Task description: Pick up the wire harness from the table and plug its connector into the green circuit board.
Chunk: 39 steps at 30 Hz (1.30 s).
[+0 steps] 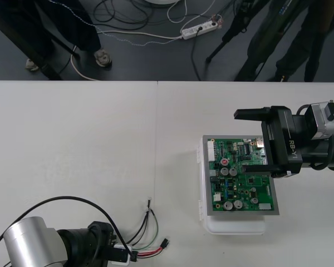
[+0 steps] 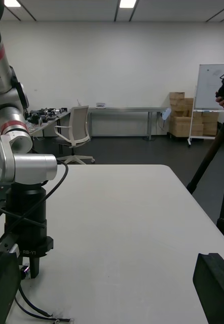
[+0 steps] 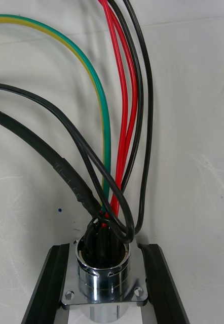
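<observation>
Over pale table (image 1: pixel 72 139), left hand (image 3: pixel 104 250) clamps metal socket (image 3: pixel 103 271) of the harness (image 3: pixel 123 101).

Big white table (image 1: pixel 72 139), dark floor (image 1: pixel 156 58) behind it, white plug strip (image 1: pixel 199 29) on the floor, thin cables (image 1: pixel 150 35), black stand legs (image 1: pixel 228 36)

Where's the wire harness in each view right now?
Front view: wire harness at the table's near edge, one end in the left gripper.
Right wrist view: its wires trail on the table under that gripper.
Left wrist view: its metal socket between the fingers.
Shared landmark: the left gripper.
</observation>
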Motion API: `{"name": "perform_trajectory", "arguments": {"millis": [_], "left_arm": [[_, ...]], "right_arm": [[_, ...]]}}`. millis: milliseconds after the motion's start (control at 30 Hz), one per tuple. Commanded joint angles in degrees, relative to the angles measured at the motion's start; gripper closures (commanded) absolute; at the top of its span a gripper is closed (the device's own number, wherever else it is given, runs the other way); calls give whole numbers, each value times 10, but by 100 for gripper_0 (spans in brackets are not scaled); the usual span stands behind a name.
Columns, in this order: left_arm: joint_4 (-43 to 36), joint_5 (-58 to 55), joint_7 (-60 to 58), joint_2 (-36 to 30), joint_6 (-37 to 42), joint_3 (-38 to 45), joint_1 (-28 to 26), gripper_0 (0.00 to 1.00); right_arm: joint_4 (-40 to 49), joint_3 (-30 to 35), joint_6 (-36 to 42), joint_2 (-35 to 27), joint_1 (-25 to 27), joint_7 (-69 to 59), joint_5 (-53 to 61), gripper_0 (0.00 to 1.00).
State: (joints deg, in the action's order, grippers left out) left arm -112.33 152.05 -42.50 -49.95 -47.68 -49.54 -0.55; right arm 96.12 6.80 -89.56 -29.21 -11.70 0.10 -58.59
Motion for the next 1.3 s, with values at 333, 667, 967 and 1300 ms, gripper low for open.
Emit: {"name": "perform_trajectory", "arguments": {"millis": [333, 667, 967, 1300], "left_arm": [[-36, -41, 37, -6, 29, 52, 14, 100], [-98, -126, 48, -29, -48, 123, 13, 100], [-132, -229, 91, -22, -146, 229, 13, 100], [-132, -366, 137, 42, -321, 386, 19, 100]], "right_arm": [[4, 12, -4, 7, -14, 3, 16, 0], [3, 18, -4, 7, -14, -1, 16, 0], [3, 22, -4, 7, -14, -3, 15, 0], [3, 23, -4, 6, -14, -4, 16, 0]]}}
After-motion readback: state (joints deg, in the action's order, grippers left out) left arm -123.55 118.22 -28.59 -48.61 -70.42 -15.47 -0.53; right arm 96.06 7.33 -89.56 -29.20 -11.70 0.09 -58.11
